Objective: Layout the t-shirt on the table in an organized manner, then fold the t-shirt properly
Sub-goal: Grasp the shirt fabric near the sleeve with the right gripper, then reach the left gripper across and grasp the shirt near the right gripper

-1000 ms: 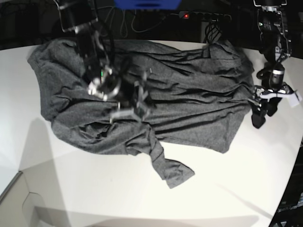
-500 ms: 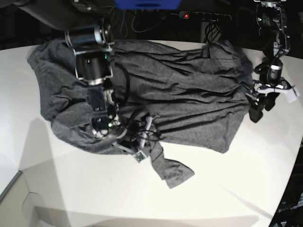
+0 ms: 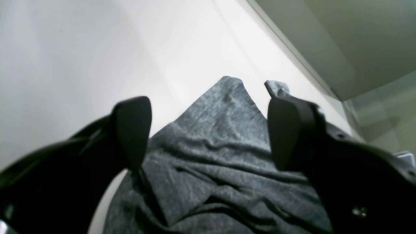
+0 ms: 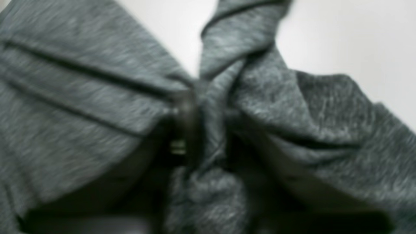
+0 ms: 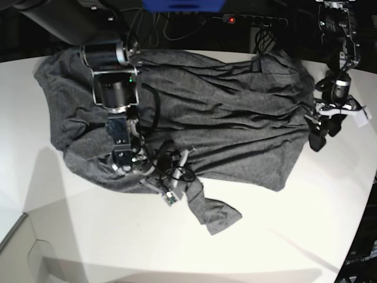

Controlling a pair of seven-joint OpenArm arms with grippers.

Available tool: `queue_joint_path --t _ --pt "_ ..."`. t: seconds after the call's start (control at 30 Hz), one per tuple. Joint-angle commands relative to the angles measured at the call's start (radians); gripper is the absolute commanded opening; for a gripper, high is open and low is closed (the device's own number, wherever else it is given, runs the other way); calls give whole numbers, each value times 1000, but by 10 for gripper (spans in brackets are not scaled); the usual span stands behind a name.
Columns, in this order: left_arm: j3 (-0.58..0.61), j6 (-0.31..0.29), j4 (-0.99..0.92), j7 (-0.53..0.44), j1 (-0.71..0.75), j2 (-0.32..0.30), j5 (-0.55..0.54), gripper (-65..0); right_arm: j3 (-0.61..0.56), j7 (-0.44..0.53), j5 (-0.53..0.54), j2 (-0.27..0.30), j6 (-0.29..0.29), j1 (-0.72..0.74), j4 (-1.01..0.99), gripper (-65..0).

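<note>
base view shows the t-shirt [image 5: 224, 124] spread wrinkled across the table [image 5: 283, 236]. right wrist view alone shows the right gripper [image 4: 208, 130] pinching a bunched fold. left wrist view shows the left gripper [image 3: 209, 130] wide, straddling the shirt's edge.
</note>
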Motion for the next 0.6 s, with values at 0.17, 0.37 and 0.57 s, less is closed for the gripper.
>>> queue_joint_path --t 0.17,0.37,0.57 --pt "-2 -14 22 -21 -33 -14 -11 -109 -55 25 15 -15 14 -143 383 -650" --pt "50 -14 17 -21 -78 -20 -11 -109 -198 26 15 54 14 -289 679 -650" --pt "129 -11 14 -21 -136 -15 -8 -109 -224 23 15 97 14 -338 714 -650"
